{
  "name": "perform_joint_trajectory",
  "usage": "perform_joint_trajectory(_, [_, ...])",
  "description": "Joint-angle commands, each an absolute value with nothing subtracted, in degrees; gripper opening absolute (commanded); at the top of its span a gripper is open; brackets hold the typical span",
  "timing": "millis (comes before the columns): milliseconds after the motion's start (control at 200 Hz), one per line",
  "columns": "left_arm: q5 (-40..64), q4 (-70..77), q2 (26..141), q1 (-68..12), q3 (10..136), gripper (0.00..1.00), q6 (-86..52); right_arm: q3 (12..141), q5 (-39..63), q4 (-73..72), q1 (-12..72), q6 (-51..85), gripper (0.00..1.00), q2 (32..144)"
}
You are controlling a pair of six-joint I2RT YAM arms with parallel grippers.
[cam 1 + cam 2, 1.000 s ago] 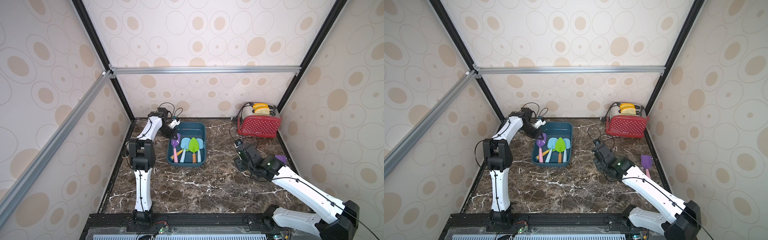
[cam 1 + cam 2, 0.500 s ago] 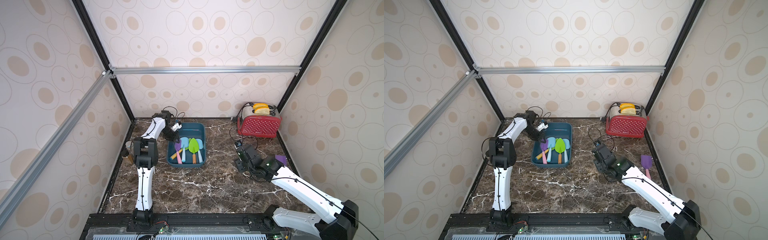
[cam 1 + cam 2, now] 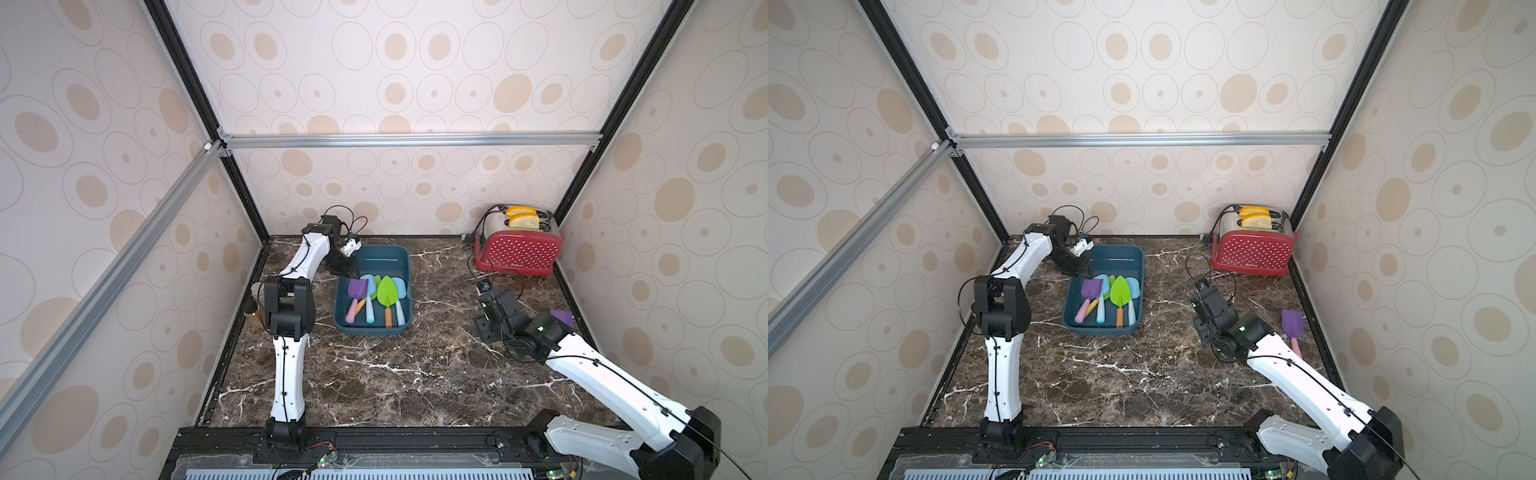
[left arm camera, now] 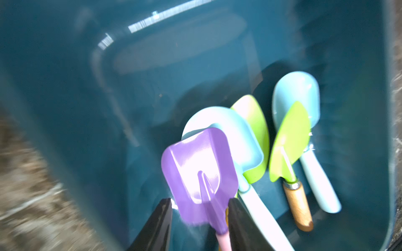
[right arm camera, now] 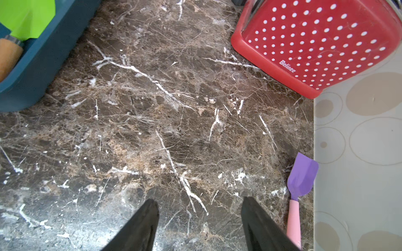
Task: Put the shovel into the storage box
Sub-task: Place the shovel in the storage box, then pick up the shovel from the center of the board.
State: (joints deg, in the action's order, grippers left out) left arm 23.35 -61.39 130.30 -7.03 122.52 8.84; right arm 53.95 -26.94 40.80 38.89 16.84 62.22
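Two wrist views, left, boxed purple shovel (image 4: 200,173), right, loose purple shovel (image 5: 301,176)

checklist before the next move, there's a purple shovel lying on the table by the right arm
1. left gripper open: ok, jaws apart either side of the handle of the boxed shovel.
2. boxed shovel inside the storage box: ok, lying on other shovels.
3. right gripper open, empty: ok.
4. loose shovel reachable: ok, probably; lies on the table beside the right gripper.
5. finger room between loose shovel and wall: cannot tell.
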Motion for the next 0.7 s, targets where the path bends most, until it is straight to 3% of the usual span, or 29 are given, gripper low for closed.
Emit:
perform_joint_trajectory(0, [23.3, -57.7, 119.1, -7.5, 123.4, 0.48, 6.2, 54.9, -27.6, 41.7, 33.8, 16.7, 0.68, 60.9])
perform_joint_trajectory(230, [31.9, -40.4, 104.4, -9.1, 105.2, 0.54, -0.1, 51.3, -26.4, 43.4, 9.4, 21.8, 0.73, 62.2])
perform_joint_trajectory(386, [35.2, -34.9, 101.9, -10.0, 100.0, 0.55, -1.9, 44.6, -29.9, 35.6, -1.7, 22.8, 0.72, 66.6])
perform_joint_trajectory(696, [38.2, -31.4, 102.7, -10.0, 97.6, 0.55, -5.1, 45.8, -26.7, 31.3, -11.6, 21.6, 0.71, 74.3])
